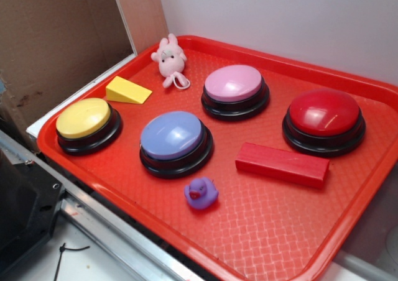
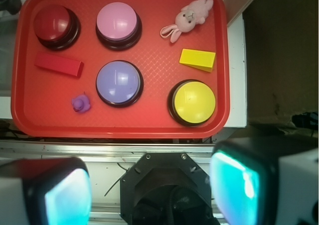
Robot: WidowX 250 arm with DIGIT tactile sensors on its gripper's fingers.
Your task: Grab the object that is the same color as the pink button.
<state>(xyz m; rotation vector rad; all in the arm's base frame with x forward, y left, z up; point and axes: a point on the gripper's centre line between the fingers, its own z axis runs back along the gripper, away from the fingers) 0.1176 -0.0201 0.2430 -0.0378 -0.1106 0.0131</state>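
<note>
A small pale pink plush animal (image 1: 168,59) with ears and a white string loop lies at the far left corner of the red tray (image 1: 280,231); the wrist view shows the plush (image 2: 189,17) at the tray's top right. The pink button (image 1: 235,89) (image 2: 117,23) stands just right of it in the exterior view, on a black base. My gripper (image 2: 152,190) hangs high above the robot base, off the tray's near edge, open, with nothing between its teal pads (image 2: 234,182). It does not show in the exterior view.
On the tray also stand a lavender-blue button (image 1: 175,142), a yellow button (image 1: 86,123) and a red button (image 1: 324,119). A yellow wedge (image 1: 127,91), a red block (image 1: 282,164) and a purple rubber duck (image 1: 201,193) lie between them. A brown board (image 1: 56,38) rises left.
</note>
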